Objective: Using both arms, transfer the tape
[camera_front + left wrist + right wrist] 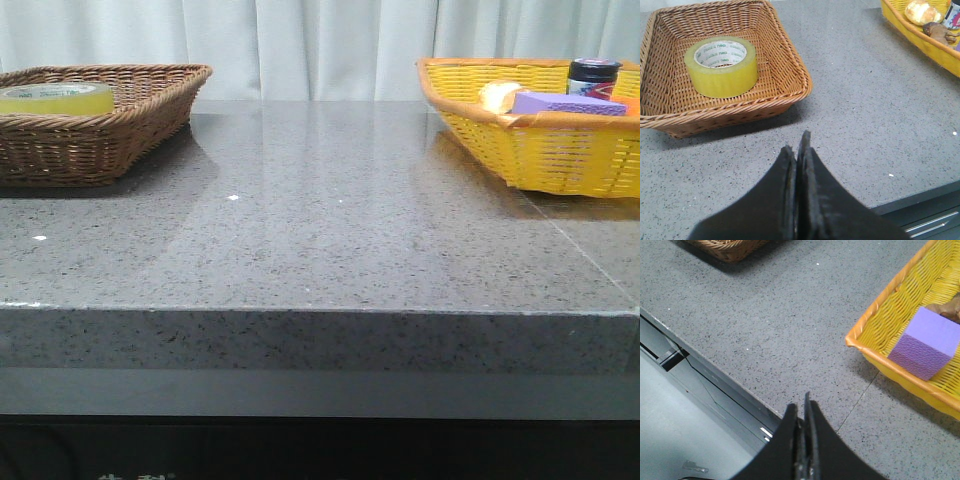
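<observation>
A grey speckled worktop [320,230] is seen with two baskets set at opposite ends, an arrangement judged to require a handover between the arms. At the robot's left stands a brown wicker basket [785,60]; at its right, a yellow basket [540,150] in which a purple sponge block [926,342] is kept with other small items. The tape [721,66] is shown lying flat, core upward, inside the brown basket, untouched. The left gripper [797,150] is held over bare worktop outside the basket's near rim, its fingers clenched together on nothing, the roll lying well ahead of them. The right gripper [802,410] is likewise pressed closed and empty, near the worktop's front edge, beside the yellow basket and far from the tape.
</observation>
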